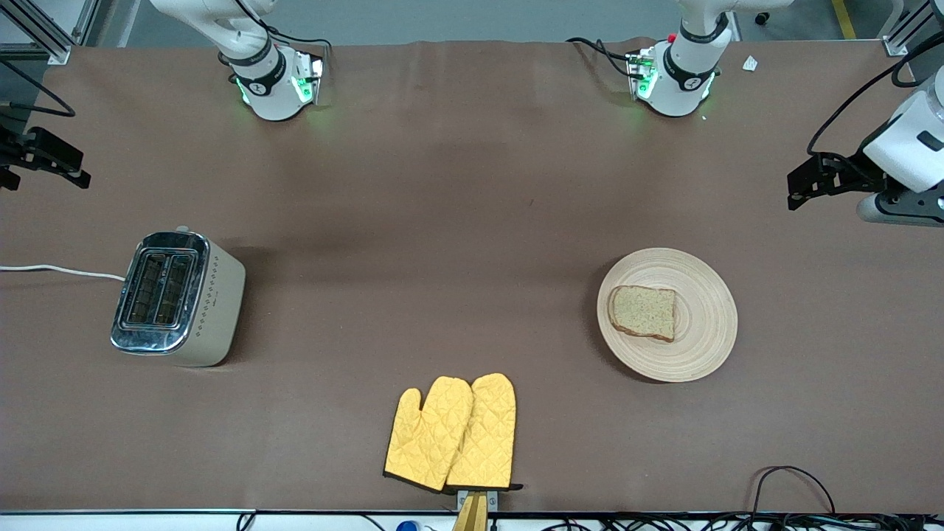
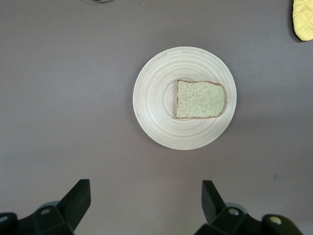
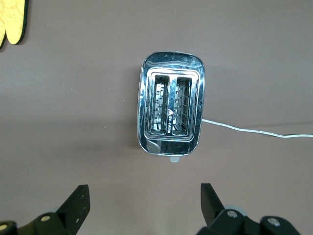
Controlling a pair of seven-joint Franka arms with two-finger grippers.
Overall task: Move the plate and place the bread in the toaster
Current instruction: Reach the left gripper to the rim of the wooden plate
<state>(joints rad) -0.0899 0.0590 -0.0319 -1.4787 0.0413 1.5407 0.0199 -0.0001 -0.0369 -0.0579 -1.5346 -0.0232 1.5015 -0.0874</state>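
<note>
A pale wooden plate [image 1: 702,324] with ring grooves lies toward the left arm's end of the table, and a speckled slice of bread [image 1: 643,312] rests flat on it. The left wrist view looks down on the plate [image 2: 156,110] and bread [image 2: 200,99]. My left gripper [image 1: 800,188] hovers up high, off past the plate toward the table's end, open and empty [image 2: 145,196]. The cream toaster [image 1: 177,299] with a chrome top stands toward the right arm's end, both slots empty [image 3: 171,115]. Above that end of the table my right gripper [image 1: 70,166] stands open and empty [image 3: 145,198].
A pair of yellow oven mitts [image 1: 451,435] lies at the table edge nearest the front camera, between toaster and plate. The toaster's white cord [image 1: 59,271] runs off the right arm's end of the table. Black cables [image 1: 793,487] trail at the near edge.
</note>
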